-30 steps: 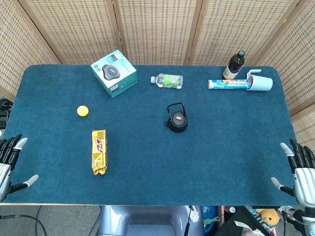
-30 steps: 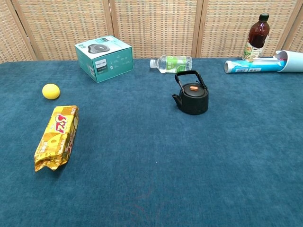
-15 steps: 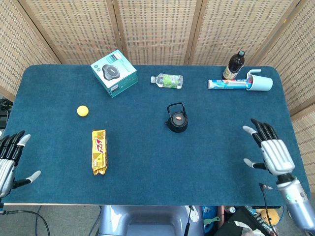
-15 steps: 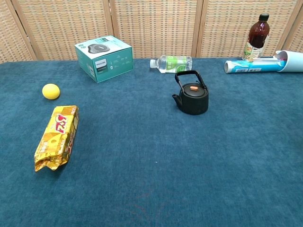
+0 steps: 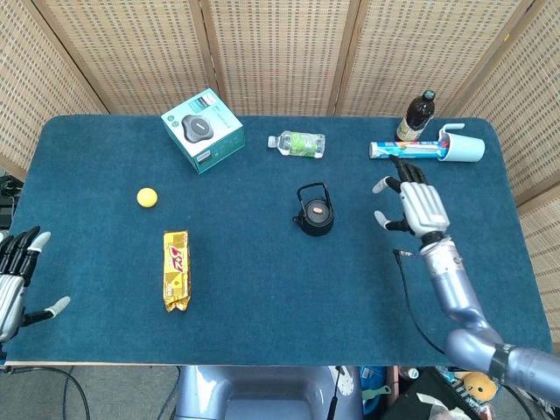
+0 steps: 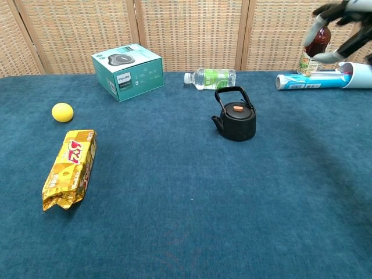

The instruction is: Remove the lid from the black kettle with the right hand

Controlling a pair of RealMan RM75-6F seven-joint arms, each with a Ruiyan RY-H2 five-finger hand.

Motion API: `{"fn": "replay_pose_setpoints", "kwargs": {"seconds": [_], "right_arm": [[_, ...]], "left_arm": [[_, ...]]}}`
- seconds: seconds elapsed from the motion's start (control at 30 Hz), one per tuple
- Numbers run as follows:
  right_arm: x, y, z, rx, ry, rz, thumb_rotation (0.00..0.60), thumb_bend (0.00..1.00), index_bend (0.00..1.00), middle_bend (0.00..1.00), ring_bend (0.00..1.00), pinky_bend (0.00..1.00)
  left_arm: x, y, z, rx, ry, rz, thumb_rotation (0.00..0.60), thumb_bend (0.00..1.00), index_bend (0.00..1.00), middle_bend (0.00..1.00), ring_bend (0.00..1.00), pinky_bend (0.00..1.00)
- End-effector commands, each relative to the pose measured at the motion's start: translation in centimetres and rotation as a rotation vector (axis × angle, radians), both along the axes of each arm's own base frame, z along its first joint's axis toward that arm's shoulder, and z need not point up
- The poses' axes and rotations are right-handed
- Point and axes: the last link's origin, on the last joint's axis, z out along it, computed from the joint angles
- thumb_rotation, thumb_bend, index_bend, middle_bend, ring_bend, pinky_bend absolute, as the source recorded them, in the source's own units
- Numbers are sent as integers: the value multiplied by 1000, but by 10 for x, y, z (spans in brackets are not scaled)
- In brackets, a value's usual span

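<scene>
The black kettle [image 5: 315,214] [image 6: 235,119] stands near the middle of the table, its handle upright and its lid [image 5: 318,210] [image 6: 236,108] with an orange knob in place. My right hand [image 5: 415,203] [image 6: 343,17] hovers open to the right of the kettle, fingers spread, holding nothing and well apart from it. My left hand [image 5: 16,276] is open at the table's near left edge, seen only in the head view.
A teal box [image 5: 202,129], a lying water bottle [image 5: 297,143], a dark bottle [image 5: 418,114], a tube [image 5: 407,150] and a pale cup [image 5: 462,147] line the far side. A yellow ball [image 5: 147,197] and a yellow snack pack [image 5: 176,269] lie at the left.
My right hand has travelled from the near right edge forward and leftward, toward the kettle, entering the chest view at top right. The left hand has barely shifted.
</scene>
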Motion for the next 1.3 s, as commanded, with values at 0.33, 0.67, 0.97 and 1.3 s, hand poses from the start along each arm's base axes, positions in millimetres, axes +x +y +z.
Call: {"fn": "replay_pose_setpoints", "kwargs": {"seconds": [0.33,0.67,0.97,1.3], "right_arm": [[42,-29,-86,63,42,-51,600,511,465,0,0,0],[62,-33,-111,73,90,-54,600,514,470,0,0,0],[77,-42,-130,81,126,-98,600,515,470,0,0,0],[79,-49,-145,98,167,-143,600,522,479,0,0,0]], "left_arm": [[-3,2,0,-3,1,12,600,145,0,0,0,0],[-5,3,2,5,-7,26,600,145,0,0,0,0],[-8,5,5,10,-17,42,600,145,0,0,0,0],[-11,7,8,9,-29,54,600,146,0,0,0,0]]}}
